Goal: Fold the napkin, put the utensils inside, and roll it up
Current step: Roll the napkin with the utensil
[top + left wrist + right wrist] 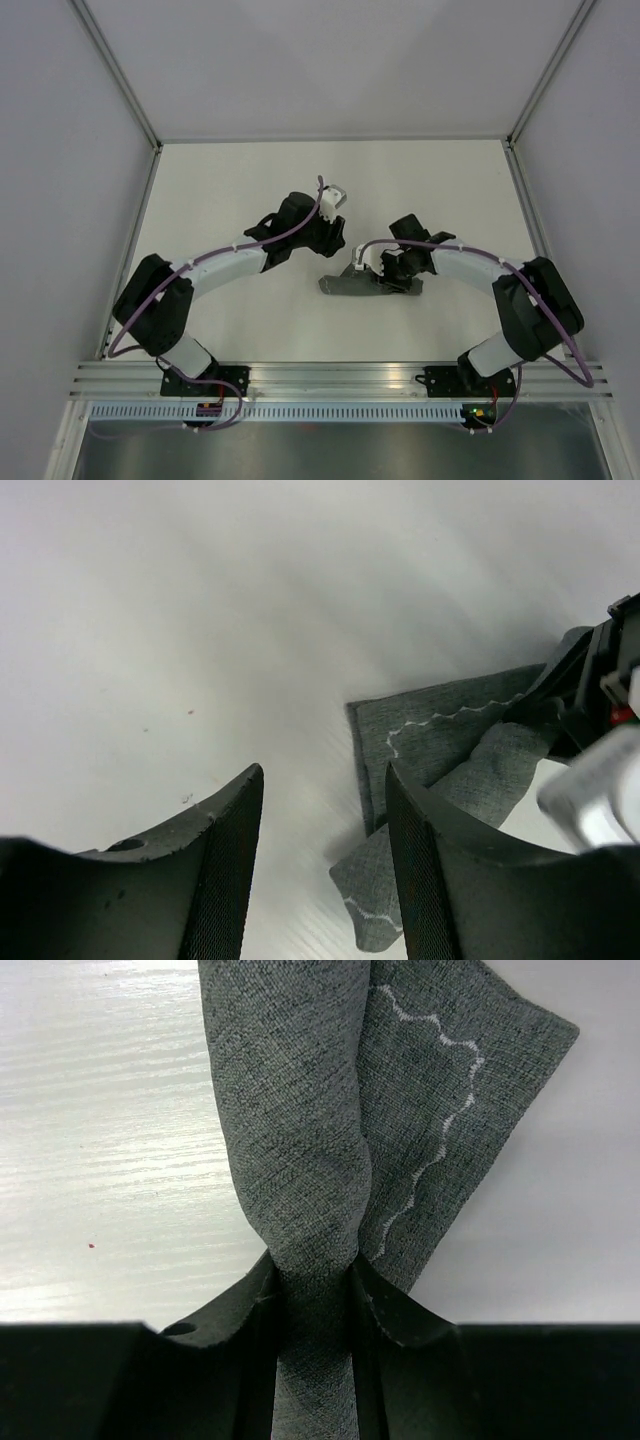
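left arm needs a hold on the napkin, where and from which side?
Grip the loose, flat, hemmed end of the napkin nearest the open left gripper, coming in from the robot's left. The right gripper pinches the bunched other end.

Left arm [225, 268] and right arm [470, 265]: white link shells between black joint housings, a purple cable [205, 258] clipped along each; the jaws end in black fingers [225, 880] whose inner faces carry fine mesh texture
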`<state>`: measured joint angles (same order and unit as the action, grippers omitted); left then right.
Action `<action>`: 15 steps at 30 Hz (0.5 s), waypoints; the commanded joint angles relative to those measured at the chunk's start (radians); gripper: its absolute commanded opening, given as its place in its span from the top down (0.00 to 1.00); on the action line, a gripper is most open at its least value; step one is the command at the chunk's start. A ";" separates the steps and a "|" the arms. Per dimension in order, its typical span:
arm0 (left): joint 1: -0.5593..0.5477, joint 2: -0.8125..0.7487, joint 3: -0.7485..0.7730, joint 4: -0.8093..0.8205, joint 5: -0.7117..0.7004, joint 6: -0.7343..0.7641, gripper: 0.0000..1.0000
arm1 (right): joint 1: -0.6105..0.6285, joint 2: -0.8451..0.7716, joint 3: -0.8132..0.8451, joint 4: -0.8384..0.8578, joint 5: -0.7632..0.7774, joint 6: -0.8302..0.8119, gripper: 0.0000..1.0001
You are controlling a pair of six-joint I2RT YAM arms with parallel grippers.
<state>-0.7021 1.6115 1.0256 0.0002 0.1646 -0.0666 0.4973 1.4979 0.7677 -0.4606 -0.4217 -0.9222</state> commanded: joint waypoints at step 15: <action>-0.338 -0.233 -0.326 0.325 -0.470 0.230 0.39 | -0.152 0.579 0.511 -0.596 -0.230 -0.199 0.75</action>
<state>-0.9722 1.3479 0.6964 0.2661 -0.1677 0.0196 0.3527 1.9648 1.2545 -1.0096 -0.6662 -1.0435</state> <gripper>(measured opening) 0.605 0.343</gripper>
